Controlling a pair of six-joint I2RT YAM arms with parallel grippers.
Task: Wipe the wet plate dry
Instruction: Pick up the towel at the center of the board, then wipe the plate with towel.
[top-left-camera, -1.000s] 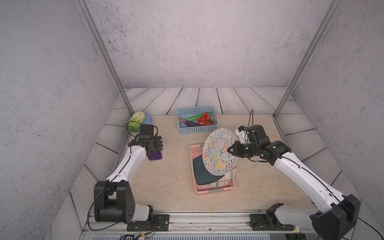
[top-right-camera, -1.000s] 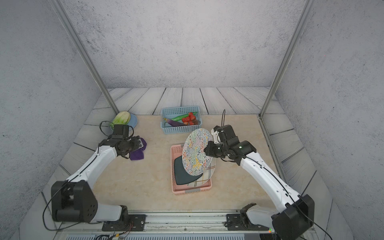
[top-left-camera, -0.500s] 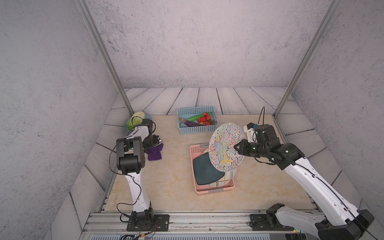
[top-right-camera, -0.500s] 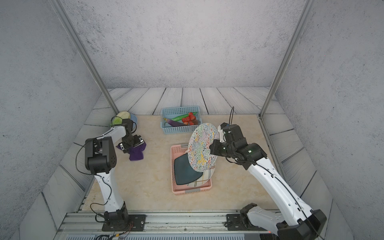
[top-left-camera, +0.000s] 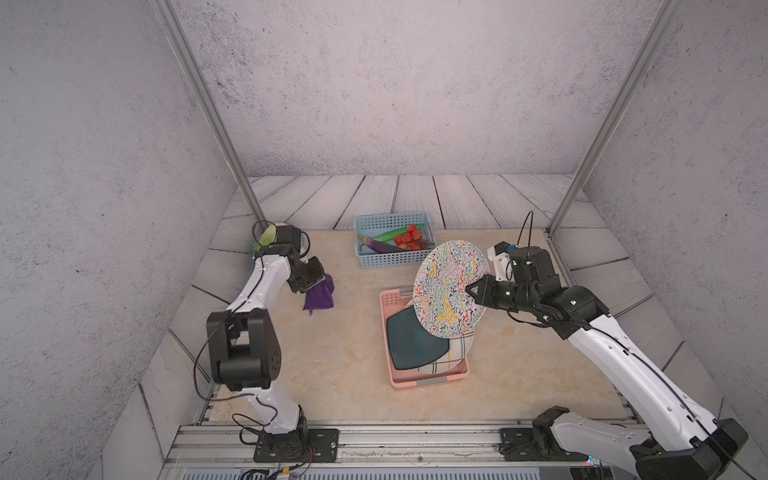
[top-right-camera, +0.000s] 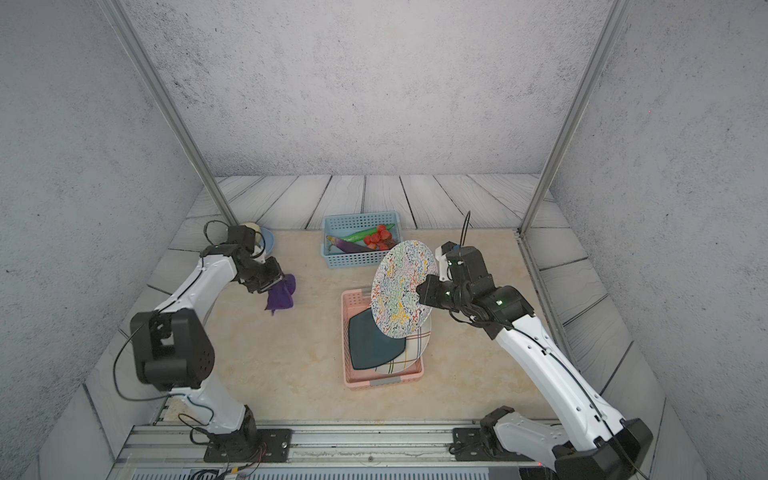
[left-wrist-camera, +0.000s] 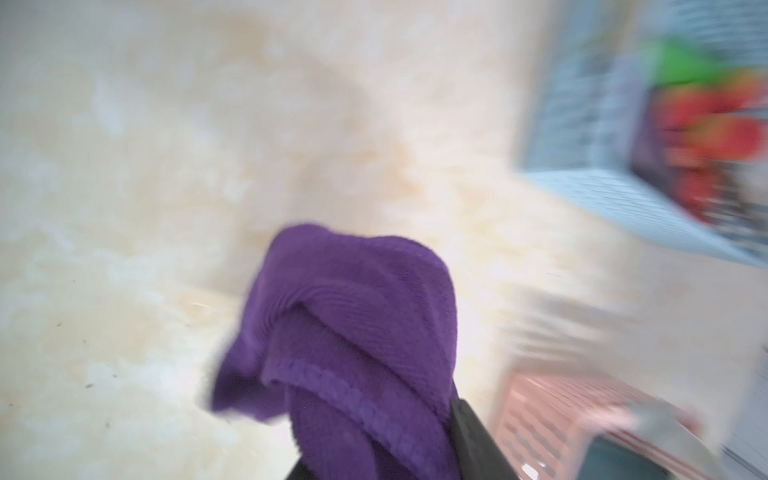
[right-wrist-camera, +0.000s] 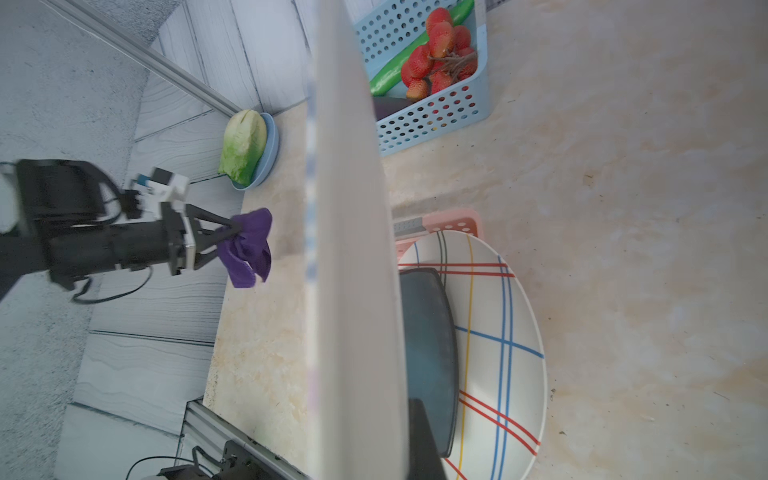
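The plate (top-left-camera: 451, 289) (top-right-camera: 401, 289), white with coloured squiggles, stands tilted on edge above the pink rack. My right gripper (top-left-camera: 471, 291) (top-right-camera: 420, 293) is shut on its right rim. The right wrist view shows the plate (right-wrist-camera: 353, 249) edge-on, with one dark finger (right-wrist-camera: 419, 440) against its back. A purple cloth (top-left-camera: 320, 296) (top-right-camera: 281, 296) (left-wrist-camera: 353, 332) (right-wrist-camera: 249, 249) hangs from my left gripper (top-left-camera: 319, 281) (top-right-camera: 278, 280) (right-wrist-camera: 232, 232), which is shut on it just above the table, left of the plate.
The pink rack (top-left-camera: 428, 380) holds a dark teal square plate (top-left-camera: 411, 345) and a striped round plate (top-left-camera: 459, 357). A blue basket (top-left-camera: 365, 226) of vegetables stands behind it. Lettuce on a blue dish (right-wrist-camera: 245, 149) sits at the back left by a metal post (top-left-camera: 232, 153).
My left gripper has shut on the purple cloth and lifted it off the table. The right arm has raised the plate and carried it slightly right.
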